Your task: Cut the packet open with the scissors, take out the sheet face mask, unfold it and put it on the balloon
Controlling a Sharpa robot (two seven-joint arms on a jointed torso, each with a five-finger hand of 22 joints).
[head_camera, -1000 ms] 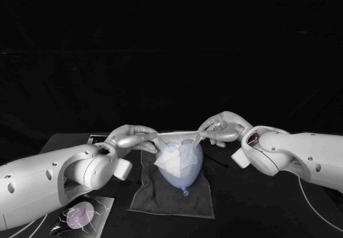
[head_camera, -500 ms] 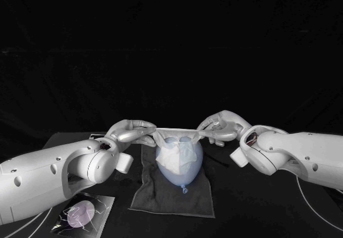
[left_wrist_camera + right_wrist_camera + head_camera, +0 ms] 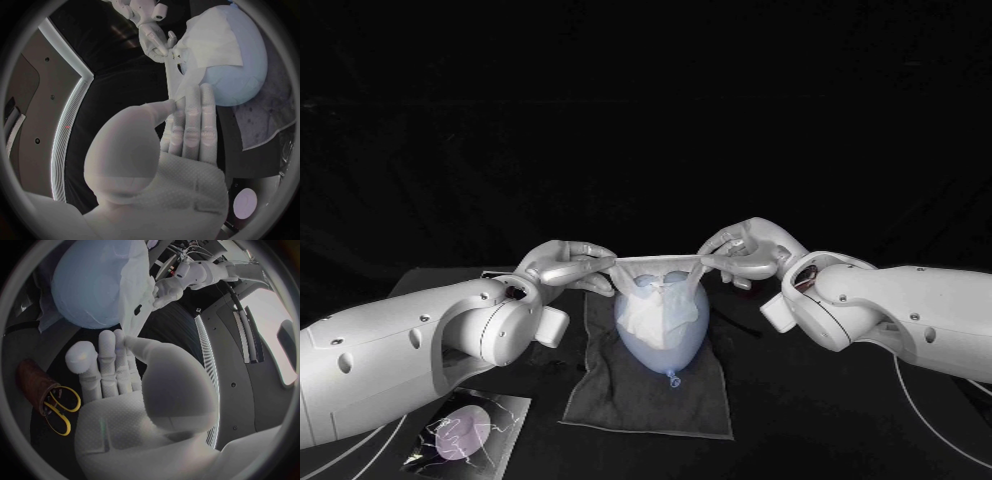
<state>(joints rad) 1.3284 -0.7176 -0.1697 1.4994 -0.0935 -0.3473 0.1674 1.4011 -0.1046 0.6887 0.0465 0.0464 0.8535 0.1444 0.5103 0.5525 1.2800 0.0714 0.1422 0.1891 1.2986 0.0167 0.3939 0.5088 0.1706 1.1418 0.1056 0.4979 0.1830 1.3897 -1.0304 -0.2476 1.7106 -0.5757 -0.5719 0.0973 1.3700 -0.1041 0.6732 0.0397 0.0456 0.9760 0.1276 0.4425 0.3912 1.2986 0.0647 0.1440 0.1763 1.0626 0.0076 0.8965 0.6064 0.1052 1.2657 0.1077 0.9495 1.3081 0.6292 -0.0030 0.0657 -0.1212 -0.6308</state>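
Note:
A pale blue balloon (image 3: 661, 335) lies on a dark grey towel (image 3: 651, 400), knot toward me. The white sheet mask (image 3: 658, 300) drapes over the balloon's far half, its top edge stretched taut between both hands. My left hand (image 3: 571, 265) pinches the mask's left corner and my right hand (image 3: 744, 250) pinches the right corner. In the left wrist view the mask (image 3: 209, 42) covers part of the balloon (image 3: 240, 75), with the left hand (image 3: 184, 120) holding its edge. In the right wrist view the right hand (image 3: 122, 365) grips the mask (image 3: 139, 285) beside the balloon (image 3: 94, 287).
The cut packet (image 3: 462, 432) lies at the table's near left corner. Yellow-handled scissors (image 3: 59, 407) stand in a brown holder (image 3: 34, 380) near the right hand. Black table surrounds the towel.
Both hands have carried the stretched top edge of the mask slightly farther from me over the balloon. The mask still hangs over the balloon's far half.

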